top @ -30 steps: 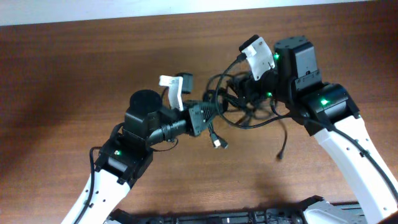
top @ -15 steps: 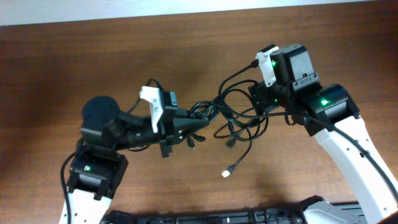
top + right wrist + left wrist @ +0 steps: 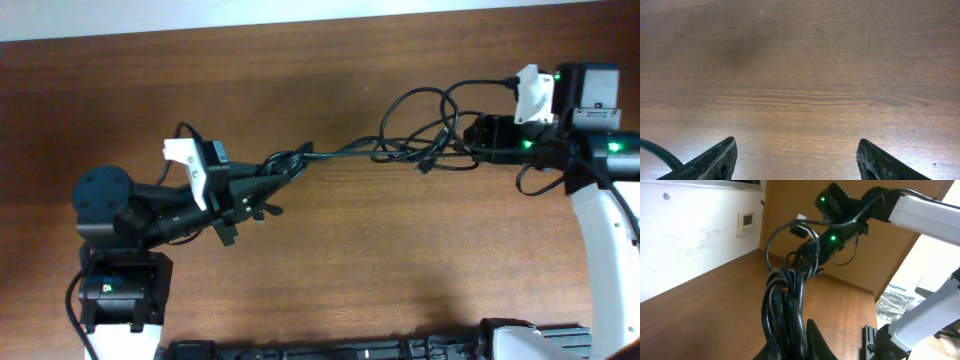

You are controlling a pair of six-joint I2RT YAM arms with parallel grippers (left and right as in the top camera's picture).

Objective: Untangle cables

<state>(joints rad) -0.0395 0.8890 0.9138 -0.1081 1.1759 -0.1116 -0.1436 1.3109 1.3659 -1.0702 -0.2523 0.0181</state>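
The black cables (image 3: 400, 140) stretch in a taut line across the wooden table (image 3: 330, 270), from a thick twisted bundle at the left to loose loops at the right. My left gripper (image 3: 252, 188) is shut on the bundle; in the left wrist view the cables (image 3: 790, 290) rise from between its fingers (image 3: 795, 347). My right gripper (image 3: 480, 140) is at the loops' right end. In the right wrist view its fingers (image 3: 795, 155) are wide apart with bare table between them. One cable (image 3: 655, 152) passes outside its left finger. A plug end (image 3: 425, 168) hangs under the loops.
The table's far edge and a white wall (image 3: 200, 15) run along the top. The arms' black base (image 3: 330, 350) lies along the bottom edge. The left wrist view shows the right arm (image 3: 900, 207) and a wall panel (image 3: 746, 221).
The arms have pulled apart, left arm to the left and right arm to the right. The tangled bunch has drawn out into a long line. The plug end that dangled low has risen.
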